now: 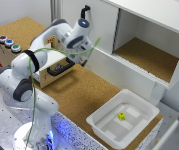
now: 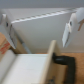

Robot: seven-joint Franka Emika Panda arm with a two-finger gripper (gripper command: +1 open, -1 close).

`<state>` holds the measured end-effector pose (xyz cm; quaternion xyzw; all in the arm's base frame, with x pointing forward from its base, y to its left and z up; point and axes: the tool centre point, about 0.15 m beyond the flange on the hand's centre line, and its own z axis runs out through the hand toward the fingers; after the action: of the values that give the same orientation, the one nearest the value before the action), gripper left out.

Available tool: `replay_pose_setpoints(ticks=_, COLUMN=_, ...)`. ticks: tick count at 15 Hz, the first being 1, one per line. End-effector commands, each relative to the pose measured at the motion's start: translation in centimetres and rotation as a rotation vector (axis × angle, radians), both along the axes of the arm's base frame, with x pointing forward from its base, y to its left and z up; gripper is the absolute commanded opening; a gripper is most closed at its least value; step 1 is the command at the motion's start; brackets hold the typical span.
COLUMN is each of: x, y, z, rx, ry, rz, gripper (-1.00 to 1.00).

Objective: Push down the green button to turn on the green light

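The exterior view looks down from high up, taking in the whole arm (image 1: 34, 75), the cork tabletop (image 1: 89, 95) and the white cabinet (image 1: 149, 35). The wrist view sits close above the wooden drawer (image 2: 30, 67). Both views share that drawer's black handle (image 1: 60, 69).

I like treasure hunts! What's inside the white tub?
Inside the white tub sits one small yellow object. The rest of its floor looks bare; nothing seems hidden.
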<state>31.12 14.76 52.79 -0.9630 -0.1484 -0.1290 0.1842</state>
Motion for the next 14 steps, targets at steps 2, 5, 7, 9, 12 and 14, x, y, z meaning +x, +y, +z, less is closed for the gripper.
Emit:
replay_pose_setpoints(ticks=2, x=-7.8, y=13.9, z=1.7, rx=-0.054, ry=-0.065, rz=0.163, gripper=1.00)
replay_pose_setpoints(ticks=5, x=-12.5, y=19.5, z=2.1, rx=-0.077, ry=-0.046, rz=0.395, gripper=1.00)
replay_pose_setpoints(ticks=7, x=-13.9, y=22.4, z=2.7, rx=-0.086, ry=-0.033, rz=0.492, gripper=1.00)
replay_pose_setpoints(ticks=9, x=-14.2, y=24.6, z=3.0, rx=-0.101, ry=-0.025, rz=0.550, gripper=1.00)
replay_pose_setpoints(ticks=12, x=-15.8, y=27.9, z=2.1, rx=-0.174, ry=-0.026, rz=0.717, gripper=1.00)
replay_pose_setpoints(ticks=14, x=-17.1, y=29.1, z=0.6, rx=-0.262, ry=-0.032, rz=0.849, gripper=1.00)
